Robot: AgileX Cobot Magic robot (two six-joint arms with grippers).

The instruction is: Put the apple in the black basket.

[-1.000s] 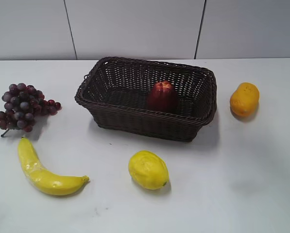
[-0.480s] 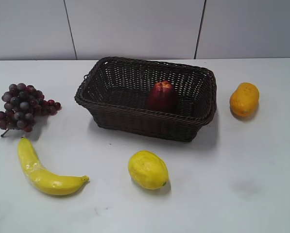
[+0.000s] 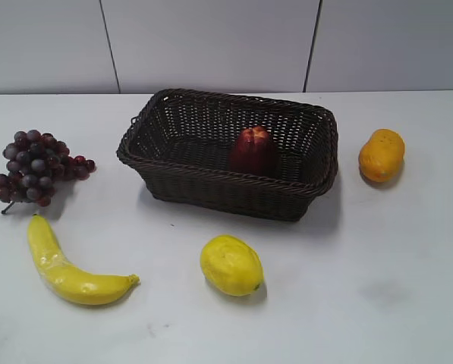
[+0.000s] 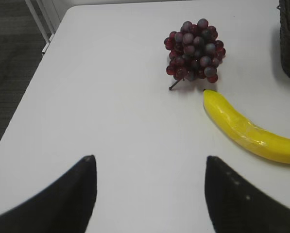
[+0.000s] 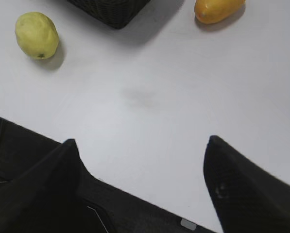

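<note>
Exterior view: dark red apple (image 3: 252, 150) upright — inside black basket (image 3: 211, 186).

apple (image 3: 252, 149) 1 | black basket (image 3: 234, 194) 1 | lemon (image 3: 231, 265) 1 | orange fruit (image 3: 382, 155) 1 | banana (image 3: 63, 265) 1 | grape bunch (image 3: 35, 166) 1

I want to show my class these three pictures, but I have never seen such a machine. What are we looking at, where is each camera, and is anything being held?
This is a two-armed robot at a white table. The front view shows an apple inside a dark woven basket, with grapes, a banana, a lemon and an orange fruit around it. The other two pictures come from cameras on the wrists. The left gripper and right gripper show as dark fingers at the bottom, spread apart, holding nothing.
</note>
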